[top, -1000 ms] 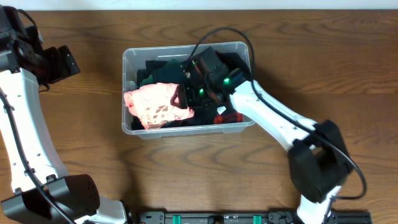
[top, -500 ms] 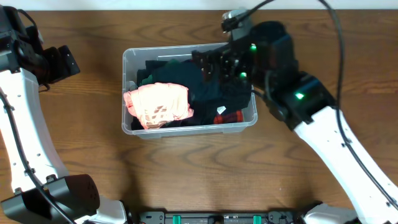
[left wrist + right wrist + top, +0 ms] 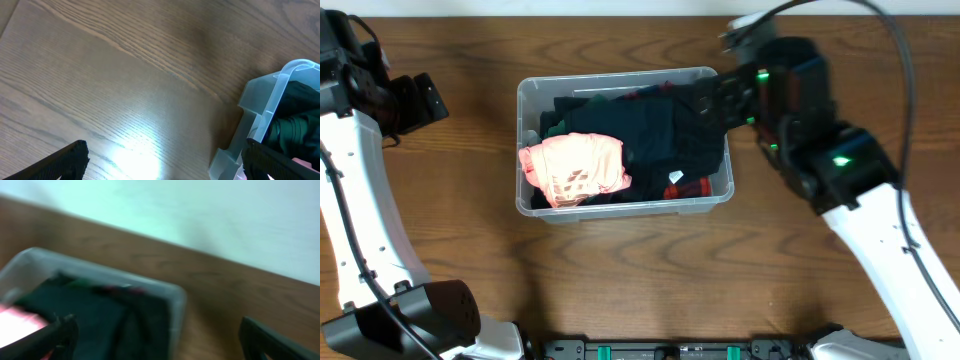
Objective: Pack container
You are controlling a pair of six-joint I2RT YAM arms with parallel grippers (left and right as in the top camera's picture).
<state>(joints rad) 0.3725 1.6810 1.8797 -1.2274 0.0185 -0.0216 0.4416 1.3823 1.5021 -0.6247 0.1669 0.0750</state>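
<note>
The clear plastic container [image 3: 525,205] stands mid-table, filled with dark clothes [image 3: 655,140], a pink garment [image 3: 575,168] at its left and a red plaid piece [image 3: 685,185] at front right. My right gripper [image 3: 712,103] is open and empty, raised over the container's far right corner. In the blurred right wrist view the gripper [image 3: 157,332] spans the container's rim [image 3: 176,297] and bare wood. My left gripper [image 3: 428,100] is open and empty over bare table, left of the container. In the left wrist view the gripper [image 3: 167,157] shows a container corner [image 3: 260,100] at the right.
The wooden table [image 3: 820,40] runs to a white edge at the far side. A black cable [image 3: 880,20] trails from the right arm above the table's right half.
My right gripper has risen out of the container and moved right and toward the far side, leaving the dark clothes lying in it. The left arm has not moved.
</note>
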